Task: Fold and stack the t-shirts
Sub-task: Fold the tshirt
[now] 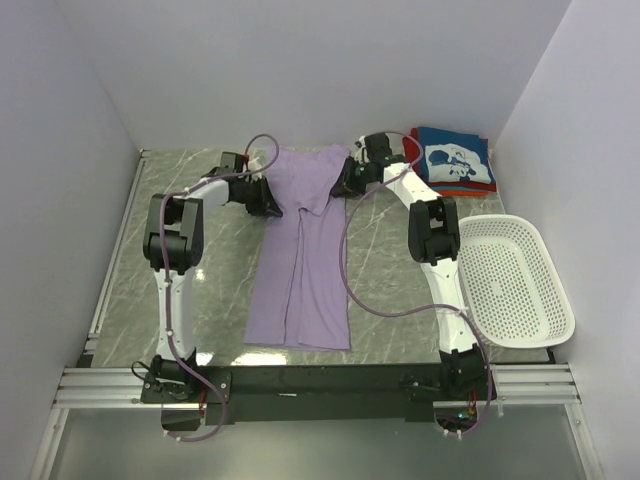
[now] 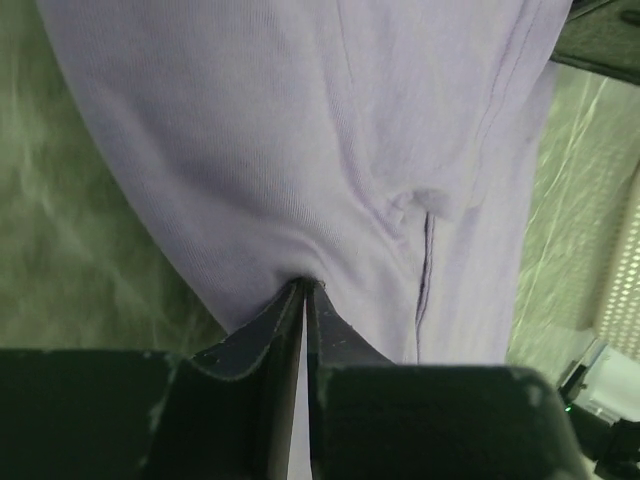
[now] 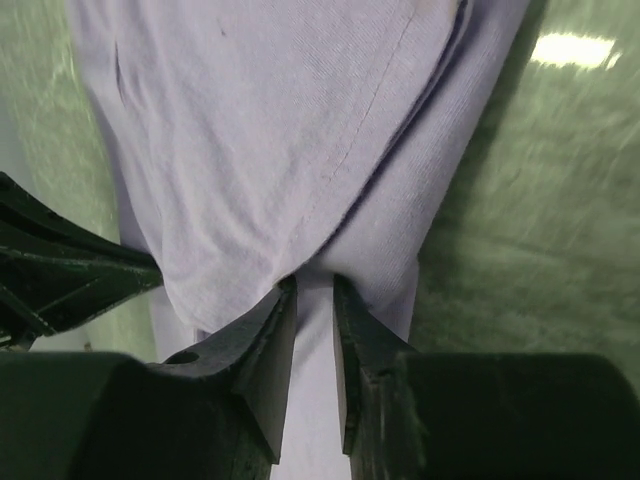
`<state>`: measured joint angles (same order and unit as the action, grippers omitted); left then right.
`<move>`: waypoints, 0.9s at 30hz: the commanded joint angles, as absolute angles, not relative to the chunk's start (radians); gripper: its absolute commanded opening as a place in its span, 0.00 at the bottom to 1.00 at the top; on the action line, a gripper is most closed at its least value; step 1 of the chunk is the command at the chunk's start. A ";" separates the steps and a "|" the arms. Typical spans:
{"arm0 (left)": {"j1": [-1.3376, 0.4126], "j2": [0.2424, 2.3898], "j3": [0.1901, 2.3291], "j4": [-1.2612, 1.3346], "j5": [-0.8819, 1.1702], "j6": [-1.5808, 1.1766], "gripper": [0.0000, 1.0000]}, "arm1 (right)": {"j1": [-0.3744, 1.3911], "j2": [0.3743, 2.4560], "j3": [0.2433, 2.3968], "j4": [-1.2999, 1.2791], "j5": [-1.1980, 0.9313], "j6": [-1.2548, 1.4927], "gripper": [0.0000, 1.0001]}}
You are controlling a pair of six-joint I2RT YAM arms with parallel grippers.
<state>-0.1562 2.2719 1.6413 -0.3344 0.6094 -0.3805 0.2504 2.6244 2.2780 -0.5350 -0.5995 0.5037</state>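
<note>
The lavender t-shirt (image 1: 300,270) lies lengthwise down the middle of the marble surface (image 1: 210,290), folded into a long narrow strip. Its near hem is close to the arm bases and its far end is spread between the two arms. The left pincer (image 1: 270,198) grips the left side of that far end. From the left wrist, its fingers (image 2: 270,330) are pressed together, with a pinch of the lavender cloth (image 2: 300,150) gathered at the tips. The right pincer (image 1: 347,180) is at the right side of the same end. From the right wrist, its fingers (image 3: 265,340) stand a little apart, opening, with the shirt (image 3: 280,130) showing in the gap between them. At the far right corner, well apart from the lavender shirt, sits a folded stack topped by a navy t-shirt (image 1: 455,158) with a white print, a red t-shirt (image 1: 482,187) showing beneath it. Nearer, along the right side, rests a white perforated basket (image 1: 510,280).
</note>
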 commanded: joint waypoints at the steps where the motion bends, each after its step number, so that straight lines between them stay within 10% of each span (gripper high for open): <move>1: -0.143 2.367 1.713 -0.330 0.583 -0.406 0.13 | 0.242 2.657 2.295 -0.426 -0.508 0.543 0.31; 13: -0.129 2.242 1.643 -0.270 0.681 -0.463 0.21 | 0.219 2.648 2.322 -0.405 -0.561 0.551 0.47; 23: -0.091 1.682 1.388 -0.230 0.604 -0.163 0.94 | 0.232 2.228 2.229 -0.531 -0.540 0.194 0.79; 27: -0.028 1.501 1.370 -0.282 0.621 0.027 0.99 | 0.270 1.983 2.149 -0.638 -0.433 -0.056 0.86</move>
